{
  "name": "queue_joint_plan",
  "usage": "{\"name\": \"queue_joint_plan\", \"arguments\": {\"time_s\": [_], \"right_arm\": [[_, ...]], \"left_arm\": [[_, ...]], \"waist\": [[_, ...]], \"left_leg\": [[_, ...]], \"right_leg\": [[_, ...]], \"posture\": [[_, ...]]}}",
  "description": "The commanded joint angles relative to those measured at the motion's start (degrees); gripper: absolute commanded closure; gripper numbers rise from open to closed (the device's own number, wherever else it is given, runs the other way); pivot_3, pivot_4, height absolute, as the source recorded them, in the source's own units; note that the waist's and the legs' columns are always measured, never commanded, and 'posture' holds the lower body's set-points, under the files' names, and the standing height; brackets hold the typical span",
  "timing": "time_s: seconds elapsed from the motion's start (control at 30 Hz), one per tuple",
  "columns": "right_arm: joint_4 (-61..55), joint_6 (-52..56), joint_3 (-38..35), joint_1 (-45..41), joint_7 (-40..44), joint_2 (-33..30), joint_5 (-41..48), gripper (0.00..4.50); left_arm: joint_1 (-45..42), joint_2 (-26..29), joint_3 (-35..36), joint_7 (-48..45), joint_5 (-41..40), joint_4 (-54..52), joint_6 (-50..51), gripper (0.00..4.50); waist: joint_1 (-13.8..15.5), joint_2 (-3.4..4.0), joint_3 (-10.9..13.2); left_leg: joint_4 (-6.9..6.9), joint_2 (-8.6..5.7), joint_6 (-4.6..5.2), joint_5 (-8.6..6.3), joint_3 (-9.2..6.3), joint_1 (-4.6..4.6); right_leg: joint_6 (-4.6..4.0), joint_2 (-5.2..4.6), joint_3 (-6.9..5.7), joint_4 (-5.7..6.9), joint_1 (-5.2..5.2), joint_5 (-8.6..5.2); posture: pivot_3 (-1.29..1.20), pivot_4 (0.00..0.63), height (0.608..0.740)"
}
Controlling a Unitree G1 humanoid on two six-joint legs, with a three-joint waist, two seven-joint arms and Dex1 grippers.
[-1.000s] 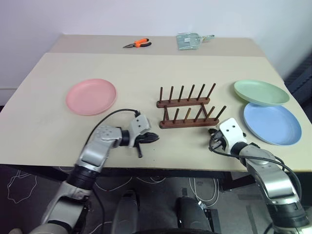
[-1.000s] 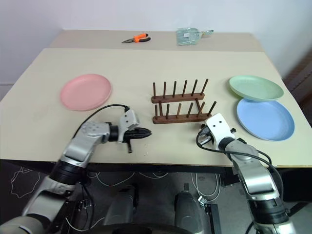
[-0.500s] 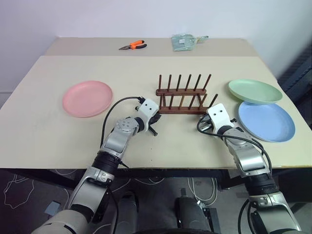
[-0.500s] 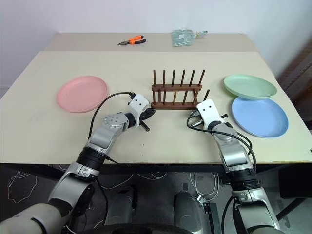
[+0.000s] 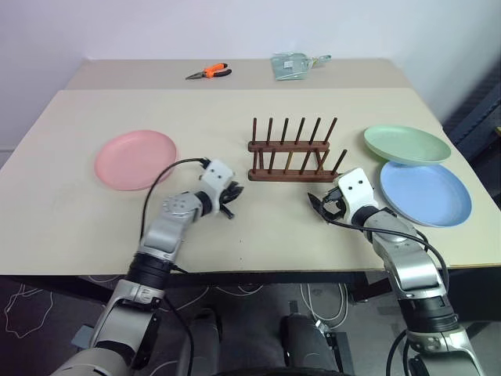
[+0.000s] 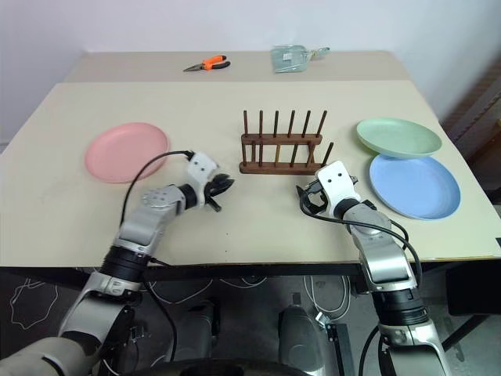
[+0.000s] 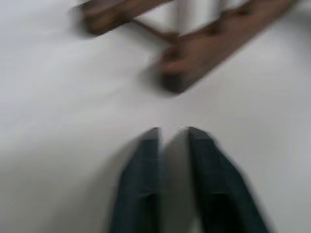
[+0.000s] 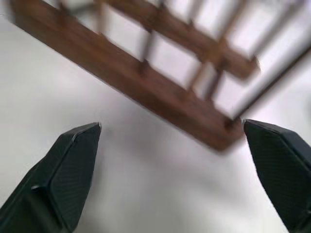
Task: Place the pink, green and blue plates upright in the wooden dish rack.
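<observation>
Plates all flat on table point(image 5: 70, 227), none racked yet. Pink plate point(image 5: 135, 159) well off to outer side of left gripper point(image 5: 229, 198), out of jaw line. Green plate point(image 5: 406, 144) and blue plate point(image 5: 425, 193) stacked-adjacent on outer side of right gripper point(image 5: 319, 205), green rim overlapping far edge of blue; blue is the nearer one to those jaws.

Wooden dish rack point(image 5: 291, 160) empty, sitting just ahead of both jaw sets, between the two grippers. Pegs upright, slots free, so all three plates probably go in on edge, one per gap.

Left jaws: narrow gap, fingers point(image 7: 141, 184) nearly parallel, nothing between, near end of rack straight ahead of tips in wrist view. Right jaws: spread wide, fingers point(image 8: 63, 170) far apart, empty, rack base rail framed in the gap beyond the tips.

Judgement: pre-grasp stage, zero progress on placement. Both grippers moving low over bare table near rack rather than at any plate. Wide right opening likely prep for pinching a rim; shallow flat plates give little edge to grab, so slip or push-along is the risk.

Pliers point(image 5: 208, 72) and packet point(image 5: 293, 65) at far table edge, irrelevant.
</observation>
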Motion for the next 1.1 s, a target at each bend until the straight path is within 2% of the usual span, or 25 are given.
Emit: {"name": "queue_joint_plan", "arguments": {"time_s": [0.03,0.1,0.2,0.27,0.5,0.63,0.73,0.93,0.97,1.1], "right_arm": [[-5.1,-1.1,1.8,1.2,3.2,-1.9,0.0,0.0],[-5.5,-1.3,2.2,1.4,3.9,-2.2,0.1,0.0],[-4.7,-1.5,2.4,0.6,4.1,-1.7,0.0,0.0],[-4.2,-1.8,2.5,0.1,4.4,-1.7,0.0,0.0],[-2.6,-3.1,2.5,-0.5,4.9,-1.9,-0.3,0.0],[-2.1,-3.8,2.8,-0.6,4.9,-2.0,-1.0,0.0],[-2.1,-4.2,2.7,-0.9,4.4,-1.7,-1.5,0.0],[-3.8,-2.3,0.7,-1.5,5.4,-2.1,0.5,0.0],[-4.4,-2.3,0.4,-1.7,5.3,-2.2,0.5,0.0],[-7.8,-4.6,1.7,-4.6,5.8,-3.9,-2.0,0.0]], "left_arm": [[-5.6,3.8,9.0,7.6,-0.5,0.4,-1.0,1.41],[-7.7,5.3,11.7,11.6,0.0,2.6,-0.5,0.45],[-10.7,10.1,17.5,25.0,4.4,7.8,4.2,0.45],[-10.3,11.3,20.2,29.5,4.8,8.2,7.2,0.45],[-6.5,5.4,32.0,35.5,-3.7,1.5,24.3,0.45],[-6.4,2.0,37.2,39.5,-6.8,-0.3,28.9,0.45],[-7.5,0.2,38.7,39.6,-9.3,0.0,30.2,1.26],[-10.7,-1.6,42.2,40.7,-12.9,2.6,26.9,4.28],[-11.0,-1.7,42.3,40.0,-13.7,2.9,25.4,4.46],[-13.6,-2.9,39.0,31.7,-18.7,-1.9,17.2,4.46]], "waist": [[0.2,-0.1,0.0],[0.3,-0.11,0.1],[0.2,-0.11,0.1],[-0.2,-0.11,0.1],[0.7,-0.29,0.1],[0.6,-0.34,0.1],[0.3,-0.33,0.1],[0.8,-0.35,0.1],[0.9,-0.34,0.1],[1.2,-0.36,0.1]], "left_leg": [[0.01,0.0,0.0,0.0,0.0,-0.04],[0.03,-0.01,0.0,0.0,0.0,-0.06],[0.02,-0.03,-0.01,0.0,0.01,-0.1],[-0.02,-0.02,-0.01,0.0,0.01,-0.09],[-0.03,-0.03,-0.03,0.0,0.0,-0.16],[-0.02,-0.03,-0.04,0.0,-0.01,-0.16],[-0.02,-0.03,-0.05,0.0,-0.01,-0.15],[0.01,-0.04,-0.05,0.0,-0.01,-0.16],[0.0,-0.04,-0.05,0.0,-0.01,-0.16],[0.0,-0.04,-0.09,0.02,0.0,-0.21]], "right_leg": [[0.0,0.0,0.0,-0.01,-0.01,0.0],[0.0,0.0,0.0,-0.05,0.0,0.0],[0.0,0.0,0.0,-0.12,0.01,0.0],[0.02,0.0,0.0,-0.09,-0.06,0.0],[0.1,0.0,-0.01,-0.04,-0.06,-0.03],[0.09,0.0,-0.01,-0.02,-0.07,-0.02],[0.1,0.0,-0.01,-0.02,-0.07,-0.02],[0.08,0.0,-0.01,-0.05,-0.06,-0.02],[0.08,0.0,-0.01,-0.05,-0.06,-0.03],[0.07,0.0,-0.01,-0.05,-0.12,-0.01]], "posture": [[0.0,0.15,0.74],[0.0,0.15,0.74],[0.0,0.15,0.74],[0.0,0.15,0.74],[0.0,0.15,0.74],[0.0,0.15,0.74],[0.0,0.15,0.74],[0.0,0.15,0.74],[0.0,0.15,0.74],[0.0,0.15,0.74]]}}
